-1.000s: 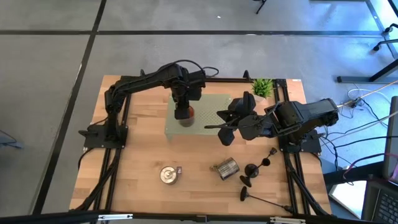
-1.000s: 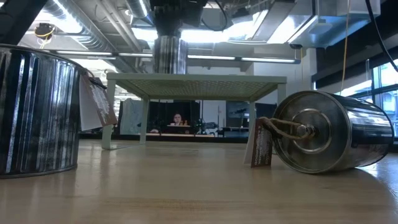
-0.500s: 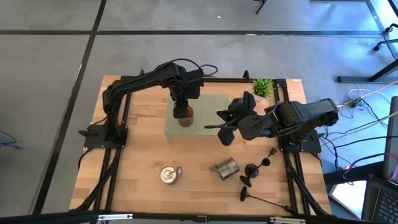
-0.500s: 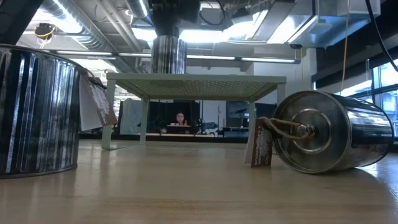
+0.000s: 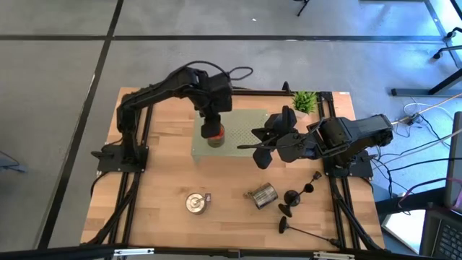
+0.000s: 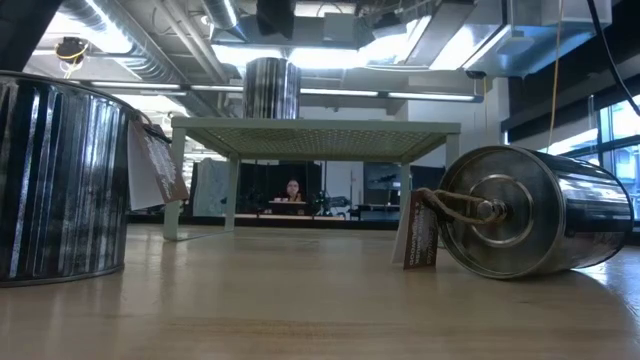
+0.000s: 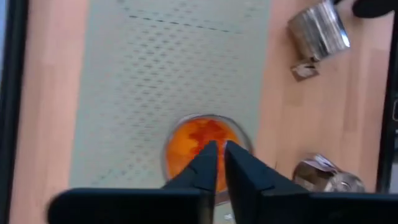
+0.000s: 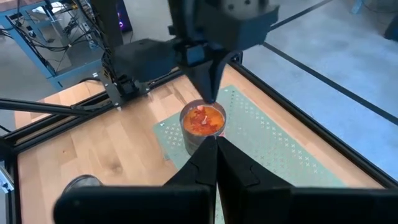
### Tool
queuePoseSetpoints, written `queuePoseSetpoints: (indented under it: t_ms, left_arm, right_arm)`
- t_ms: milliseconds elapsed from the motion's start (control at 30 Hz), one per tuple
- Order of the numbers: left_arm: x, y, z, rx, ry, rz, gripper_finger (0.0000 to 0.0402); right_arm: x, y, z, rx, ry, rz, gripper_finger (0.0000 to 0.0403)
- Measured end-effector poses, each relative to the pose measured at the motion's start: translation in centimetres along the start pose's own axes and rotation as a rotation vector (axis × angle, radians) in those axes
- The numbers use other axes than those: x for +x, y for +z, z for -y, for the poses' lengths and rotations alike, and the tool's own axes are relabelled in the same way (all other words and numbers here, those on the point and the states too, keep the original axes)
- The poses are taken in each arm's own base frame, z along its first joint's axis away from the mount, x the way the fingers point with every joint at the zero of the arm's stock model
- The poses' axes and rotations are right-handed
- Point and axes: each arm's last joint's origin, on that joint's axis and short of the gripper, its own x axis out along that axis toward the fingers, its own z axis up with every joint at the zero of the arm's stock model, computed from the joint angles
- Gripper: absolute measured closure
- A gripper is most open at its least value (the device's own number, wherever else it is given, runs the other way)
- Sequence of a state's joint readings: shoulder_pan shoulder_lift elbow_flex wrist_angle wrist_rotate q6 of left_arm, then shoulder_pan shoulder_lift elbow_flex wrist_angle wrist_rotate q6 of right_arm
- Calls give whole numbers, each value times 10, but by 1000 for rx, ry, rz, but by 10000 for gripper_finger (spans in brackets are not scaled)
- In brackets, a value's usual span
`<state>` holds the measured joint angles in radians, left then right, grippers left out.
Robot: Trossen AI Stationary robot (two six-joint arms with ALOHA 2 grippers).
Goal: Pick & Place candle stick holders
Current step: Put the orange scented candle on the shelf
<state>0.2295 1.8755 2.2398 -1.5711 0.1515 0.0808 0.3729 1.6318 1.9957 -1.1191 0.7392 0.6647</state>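
Left gripper point(image 7: 216, 163) closed, empty, above orange can point(image 5: 213, 134); right gripper point(image 8: 216, 148) closed. High view alone shows candle stick holders point(image 5: 294, 202) whole.

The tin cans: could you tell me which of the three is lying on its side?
The silver can on the bare wood toward the right arm's side, tag attached. The other wood-level can stands upright, and the orange-filled can stands on the perforated platform.
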Motion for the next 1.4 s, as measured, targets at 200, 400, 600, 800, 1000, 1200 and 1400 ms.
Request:
queuePoseSetpoints:
  t_ms: [200, 400, 600, 800, 1000, 1200, 1400]
  left_arm:
    - [9, 2, 29, 194, 75, -30, 400]
    - [22, 1, 34, 224, 86, -81, 400]
    - [37, -3, 26, 200, 80, -145, 400]
    - [49, -6, 25, 195, 75, -196, 400]
    - [52, -8, 25, 188, 72, -211, 400]
    - [52, -8, 25, 177, 52, -208, 400]
    - [52, -8, 25, 151, 26, -205, 400]
  right_arm:
    - [0, 0, 0, -9, 7, -6, 399]
    - [-2, -2, -2, -28, 23, -18, 399]
    - [-3, -4, -3, -42, 38, -31, 399]
    - [-3, -5, -2, -56, 36, -50, 399]
    - [-3, -7, -1, -69, 32, -66, 399]
    - [-3, -7, -1, -81, 37, -69, 399]
    - [-3, -7, -1, -87, 38, -70, 399]
